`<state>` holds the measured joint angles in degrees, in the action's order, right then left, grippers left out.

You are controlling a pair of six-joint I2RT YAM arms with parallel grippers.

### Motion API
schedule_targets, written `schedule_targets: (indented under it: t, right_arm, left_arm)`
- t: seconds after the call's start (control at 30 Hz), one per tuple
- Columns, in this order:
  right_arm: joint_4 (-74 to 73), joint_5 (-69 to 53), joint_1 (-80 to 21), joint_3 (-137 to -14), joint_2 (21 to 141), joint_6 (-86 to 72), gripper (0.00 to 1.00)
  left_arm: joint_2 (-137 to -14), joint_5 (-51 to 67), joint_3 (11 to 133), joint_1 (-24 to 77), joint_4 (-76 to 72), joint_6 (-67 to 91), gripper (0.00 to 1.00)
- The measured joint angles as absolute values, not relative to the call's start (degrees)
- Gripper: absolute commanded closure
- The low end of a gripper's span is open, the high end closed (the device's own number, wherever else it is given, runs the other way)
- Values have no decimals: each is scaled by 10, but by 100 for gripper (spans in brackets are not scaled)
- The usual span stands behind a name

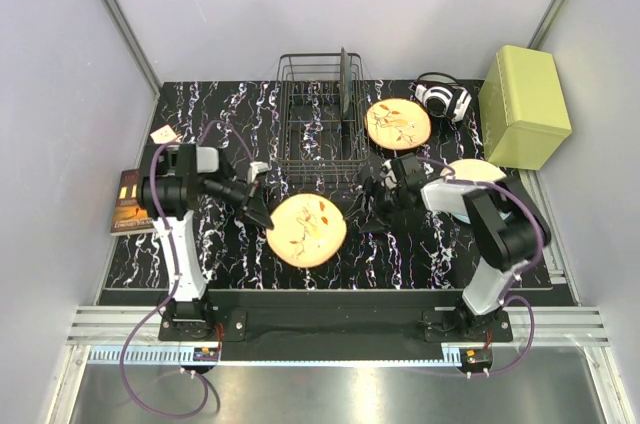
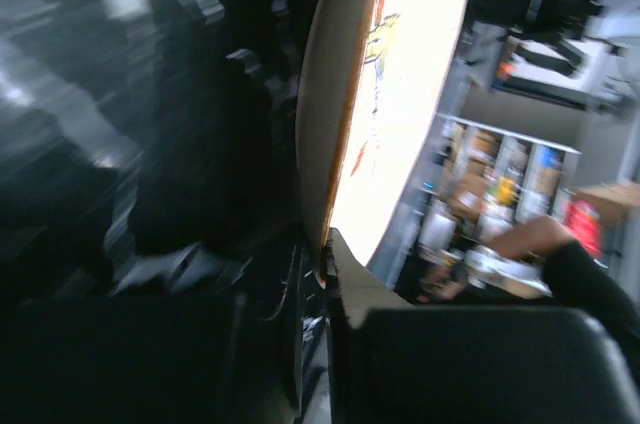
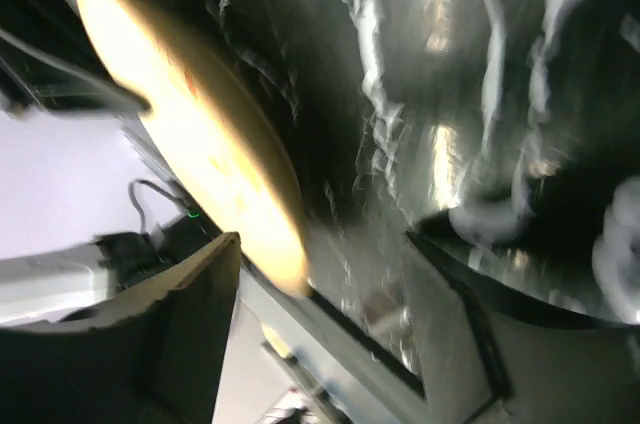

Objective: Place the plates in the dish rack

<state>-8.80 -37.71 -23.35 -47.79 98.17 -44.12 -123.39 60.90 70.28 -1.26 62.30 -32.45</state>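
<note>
The black wire dish rack (image 1: 320, 124) stands at the back centre, with the dark teal plate (image 1: 345, 79) upright in a slot. My left gripper (image 1: 258, 212) is shut on the left rim of an orange patterned plate (image 1: 307, 230) in front of the rack. In the left wrist view the plate (image 2: 400, 94) shows edge-on between my fingers (image 2: 345, 274). A second orange plate (image 1: 398, 124) lies flat to the right of the rack. The cream plate (image 1: 470, 172) lies partly under my right arm. My right gripper (image 1: 375, 184) is open and empty, and its blurred wrist view shows the held plate (image 3: 190, 144).
A yellow-green box (image 1: 525, 104) stands at the back right, with a white and black object (image 1: 443, 99) beside it. A dark booklet (image 1: 130, 202) and a small card (image 1: 163, 134) lie at the left edge. Grey walls enclose the black marbled mat (image 1: 400, 254).
</note>
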Motion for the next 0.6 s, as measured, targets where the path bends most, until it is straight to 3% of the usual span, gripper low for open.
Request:
schedule_targets:
  t: [0.23,0.43,0.6]
  right_arm:
    - [158,-415,-258,-454,1063,-546,37]
    - [239,-419,-293,-420,1072,-576,41]
    - [222,-428,-291,-419,1061,-553,57]
  left_arm:
    - [-1283,686,695,43,634,-306,100]
    - [-1284,696,694,45,632,-301,100]
    - [-1283,696,694,45,632,-301,100]
